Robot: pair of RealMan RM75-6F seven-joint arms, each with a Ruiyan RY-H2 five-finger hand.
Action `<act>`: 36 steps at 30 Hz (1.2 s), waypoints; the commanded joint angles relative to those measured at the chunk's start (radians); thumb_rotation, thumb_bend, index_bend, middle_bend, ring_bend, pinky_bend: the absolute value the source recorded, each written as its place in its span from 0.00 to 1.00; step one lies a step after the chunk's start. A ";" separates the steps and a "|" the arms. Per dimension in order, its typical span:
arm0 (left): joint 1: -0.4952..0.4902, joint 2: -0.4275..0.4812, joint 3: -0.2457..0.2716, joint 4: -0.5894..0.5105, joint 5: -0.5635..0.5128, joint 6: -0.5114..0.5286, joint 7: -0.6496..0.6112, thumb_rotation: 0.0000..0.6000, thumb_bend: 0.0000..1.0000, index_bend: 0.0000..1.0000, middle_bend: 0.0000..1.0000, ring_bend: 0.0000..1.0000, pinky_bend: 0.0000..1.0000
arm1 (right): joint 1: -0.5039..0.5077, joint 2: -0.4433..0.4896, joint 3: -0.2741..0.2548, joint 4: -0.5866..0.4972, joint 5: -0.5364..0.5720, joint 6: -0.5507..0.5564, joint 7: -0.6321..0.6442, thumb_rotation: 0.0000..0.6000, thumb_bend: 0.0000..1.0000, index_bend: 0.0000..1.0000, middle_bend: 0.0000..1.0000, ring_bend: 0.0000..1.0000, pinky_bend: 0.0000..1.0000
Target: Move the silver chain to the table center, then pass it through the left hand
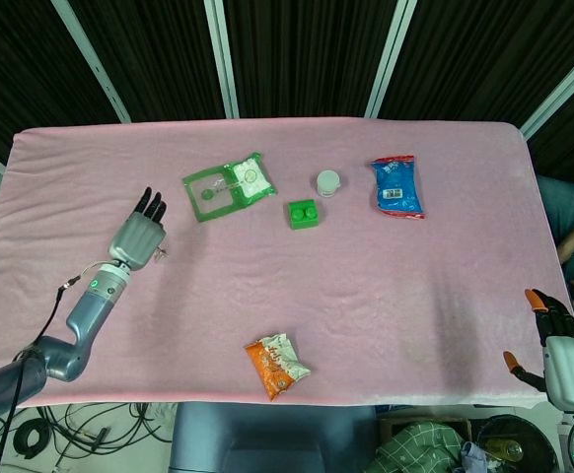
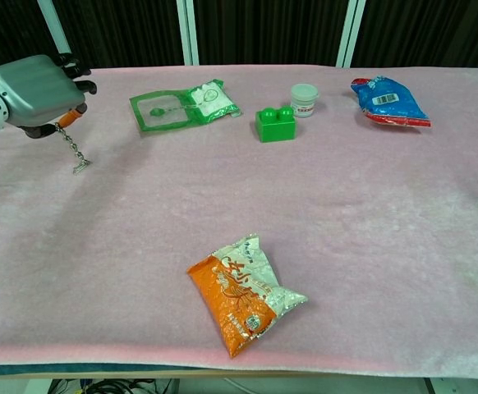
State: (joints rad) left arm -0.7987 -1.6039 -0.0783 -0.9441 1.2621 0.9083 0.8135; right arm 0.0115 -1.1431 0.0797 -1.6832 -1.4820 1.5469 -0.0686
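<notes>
A short silver chain (image 2: 74,150) hangs from my left hand (image 2: 38,92), pinched at its top end under the fingers, its lower end near or on the pink cloth. In the head view the left hand (image 1: 139,236) hovers over the table's left part, with only the chain (image 1: 163,254) tip showing beside it. My right hand (image 1: 561,361) is off the table's near right corner, fingers spread, holding nothing.
On the pink table (image 1: 386,286) lie a green packet (image 1: 228,185), a green brick (image 1: 303,213), a white cup (image 1: 327,182), a blue bag (image 1: 397,186) and, near the front edge, an orange snack bag (image 1: 276,365).
</notes>
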 commanded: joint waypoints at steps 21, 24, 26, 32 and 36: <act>0.015 0.035 0.010 -0.030 -0.018 -0.008 0.025 1.00 0.42 0.61 0.14 0.00 0.00 | 0.000 0.001 0.000 -0.003 0.001 0.000 -0.001 1.00 0.15 0.05 0.07 0.09 0.21; 0.015 0.033 0.012 -0.029 -0.019 -0.011 0.029 1.00 0.42 0.61 0.14 0.00 0.00 | -0.001 0.002 0.001 -0.004 0.001 0.001 0.000 1.00 0.15 0.05 0.07 0.09 0.21; 0.015 0.032 0.014 -0.027 -0.020 -0.013 0.032 1.00 0.42 0.61 0.14 0.00 0.00 | -0.001 0.002 0.001 -0.004 0.001 0.002 0.000 1.00 0.15 0.05 0.07 0.09 0.21; 0.014 0.033 0.007 -0.032 -0.021 -0.002 0.036 1.00 0.42 0.61 0.14 0.00 0.00 | -0.002 0.004 0.002 -0.006 0.001 0.004 0.004 1.00 0.15 0.05 0.07 0.09 0.21; 0.016 0.041 0.010 -0.042 -0.023 -0.001 0.044 1.00 0.42 0.61 0.14 0.00 0.00 | -0.002 0.005 0.002 -0.008 0.000 0.004 0.004 1.00 0.15 0.05 0.07 0.09 0.21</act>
State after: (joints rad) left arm -0.7832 -1.5638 -0.0692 -0.9849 1.2397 0.9074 0.8561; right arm 0.0098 -1.1380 0.0815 -1.6909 -1.4820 1.5512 -0.0648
